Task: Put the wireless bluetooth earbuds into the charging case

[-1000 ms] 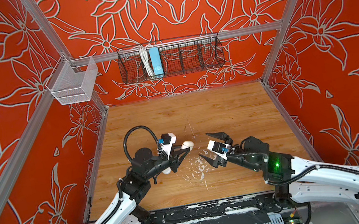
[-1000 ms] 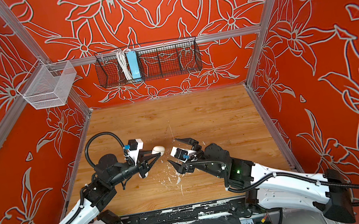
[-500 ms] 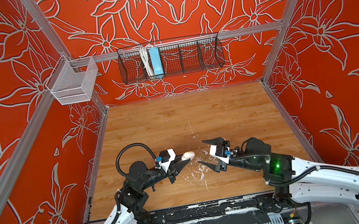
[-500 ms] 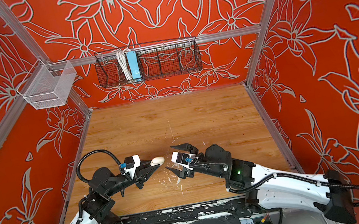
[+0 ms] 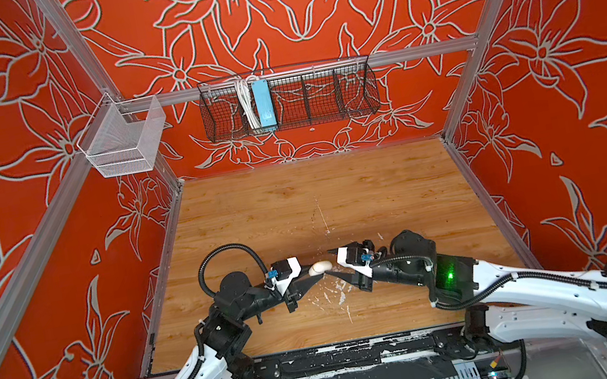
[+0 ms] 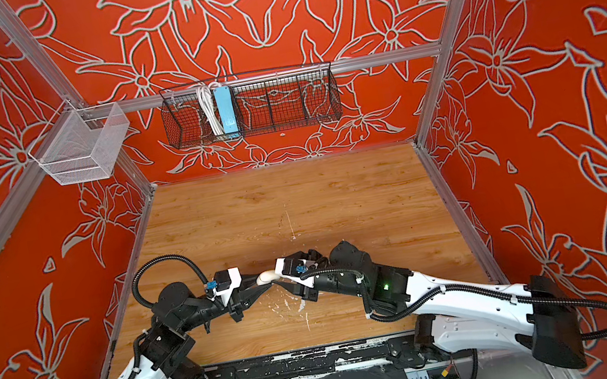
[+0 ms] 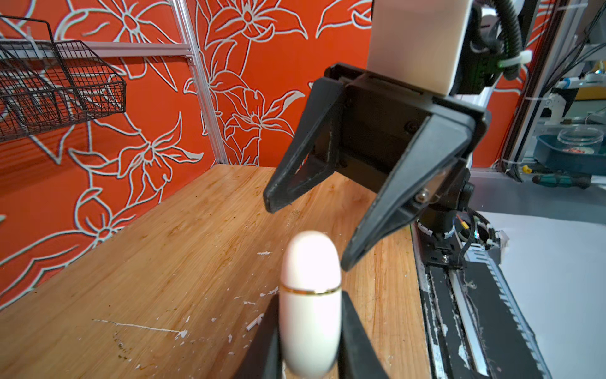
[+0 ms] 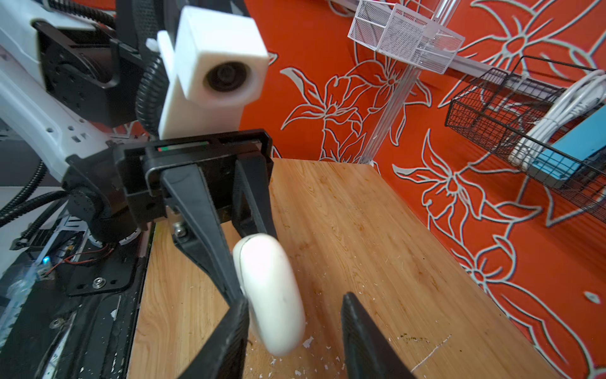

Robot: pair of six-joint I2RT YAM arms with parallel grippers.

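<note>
The charging case [image 5: 320, 267] [image 6: 266, 276] is a smooth white oval pod with a thin gold seam [image 7: 310, 290], and its lid is closed. My left gripper [image 5: 319, 276] [image 7: 310, 300] is shut on its lower half and holds it well above the wooden table. My right gripper [image 5: 327, 263] [image 8: 295, 298] faces it from the right, open, with its jaws either side of the case's free end [image 8: 269, 288]. One right finger [image 8: 241, 315] lies against the case; the other [image 8: 349, 305] stands well apart. The earbuds are out of view.
White paint flecks [image 5: 340, 298] and a long scratch [image 5: 320, 212] mark the wooden table [image 5: 378, 194]. A black wire basket [image 5: 288, 102] with a blue box and white cable hangs on the back rail, and a white mesh basket [image 5: 122, 140] on the left wall. Red walls enclose three sides.
Both grippers have come together near the table's front middle. The left carried the case toward the front. The right moved left around the case's end, its jaws narrowing.
</note>
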